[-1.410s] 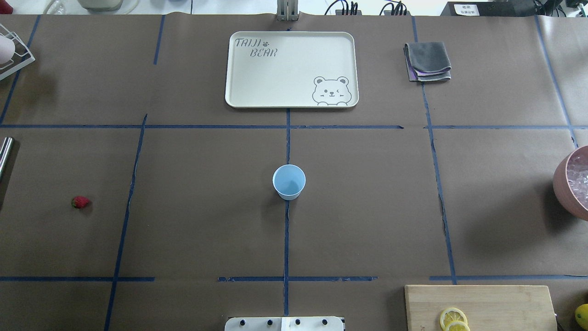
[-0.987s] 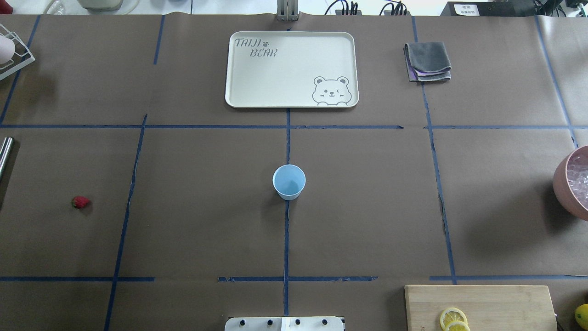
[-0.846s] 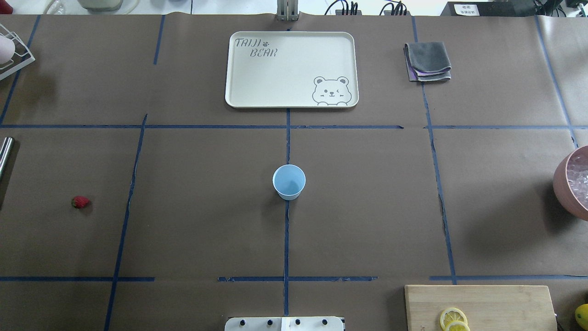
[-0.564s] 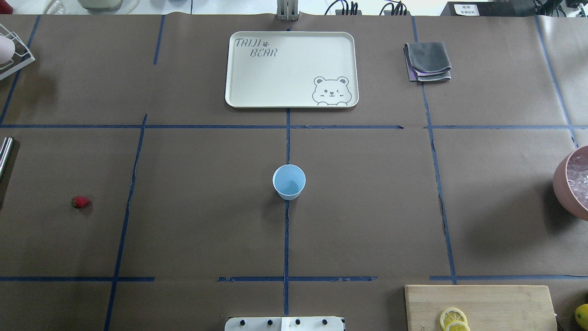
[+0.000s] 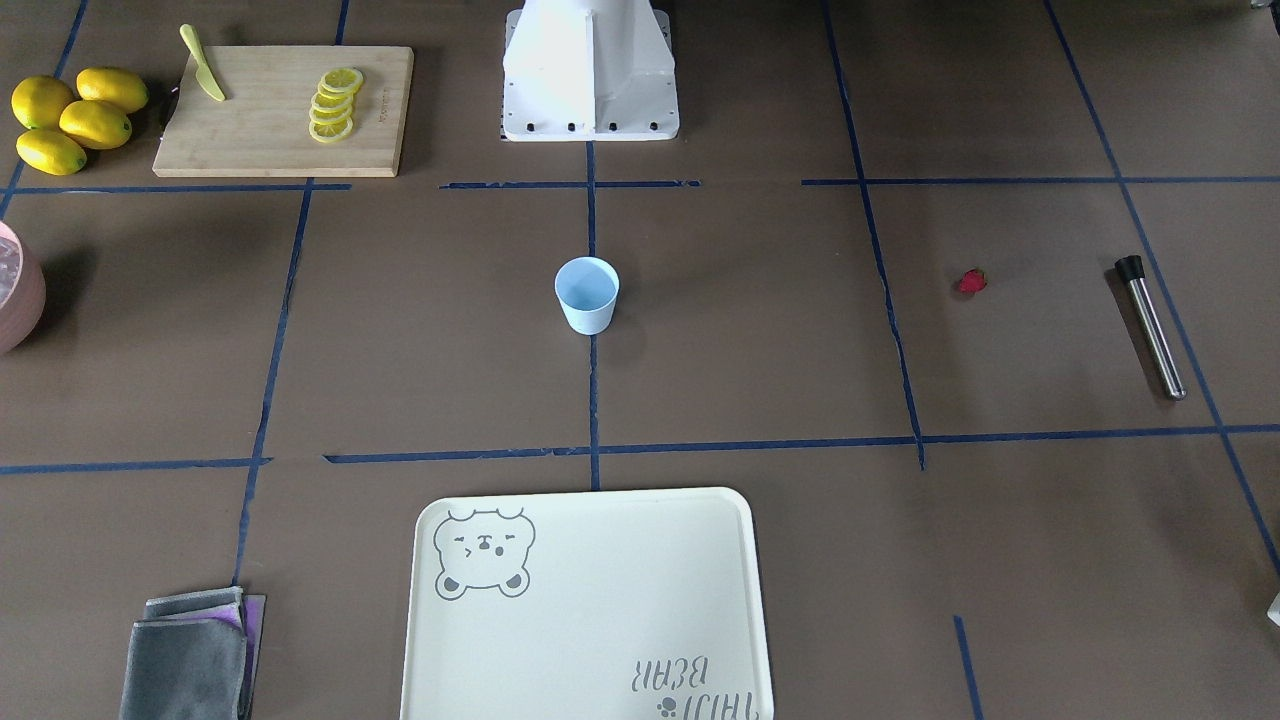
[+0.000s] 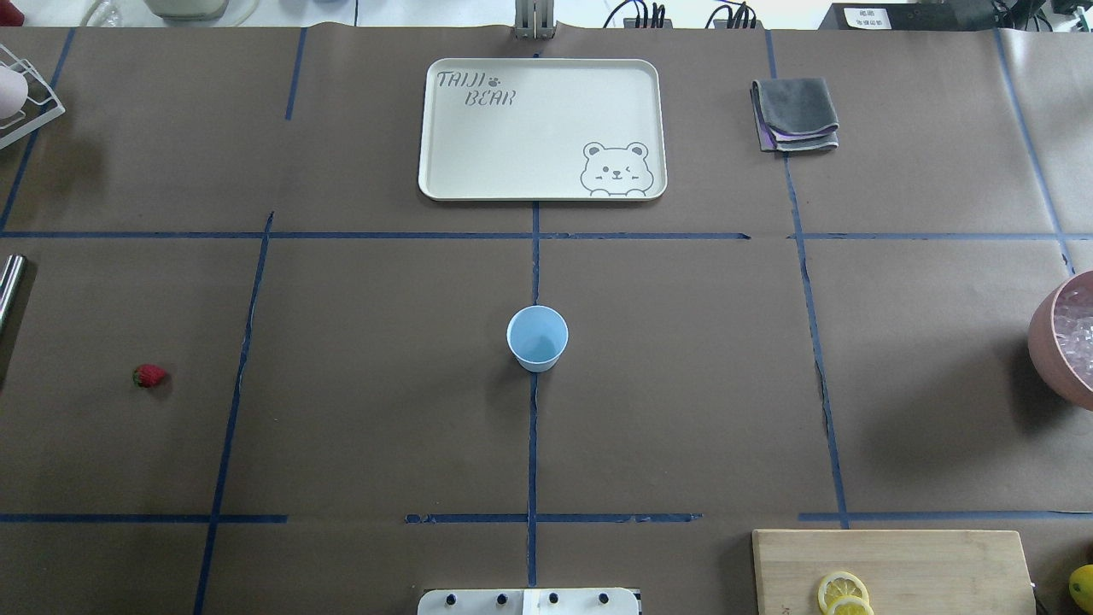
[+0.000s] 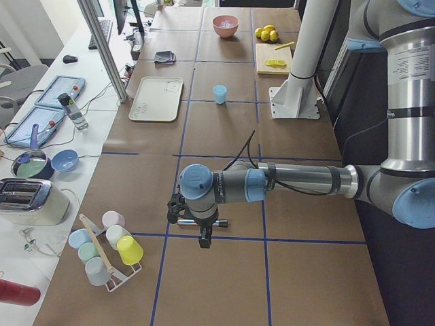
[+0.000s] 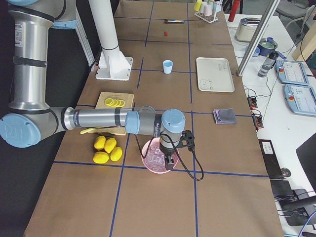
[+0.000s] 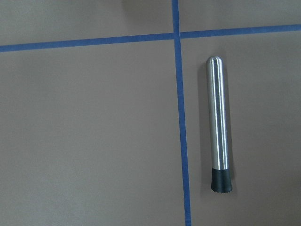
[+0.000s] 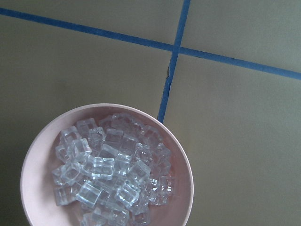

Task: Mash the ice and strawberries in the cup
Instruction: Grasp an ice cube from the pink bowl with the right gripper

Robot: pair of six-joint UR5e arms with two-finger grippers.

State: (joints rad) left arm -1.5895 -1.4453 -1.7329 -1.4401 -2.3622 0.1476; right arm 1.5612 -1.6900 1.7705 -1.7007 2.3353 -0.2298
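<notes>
Only right wrist view resolves separate ice (image 10: 101,167) cubes.

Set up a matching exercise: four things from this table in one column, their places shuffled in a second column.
Things
1. cup
2. strawberry
3. ice
4. lemon slices

Places
A. on the wooden cutting board
B. heaped in the pink bowl
C. loose on the brown paper, on the same side of the table as the steel muddler
D. upright on the centre blue tape line

Pairs: 1-D, 2-C, 3-B, 4-A
</notes>
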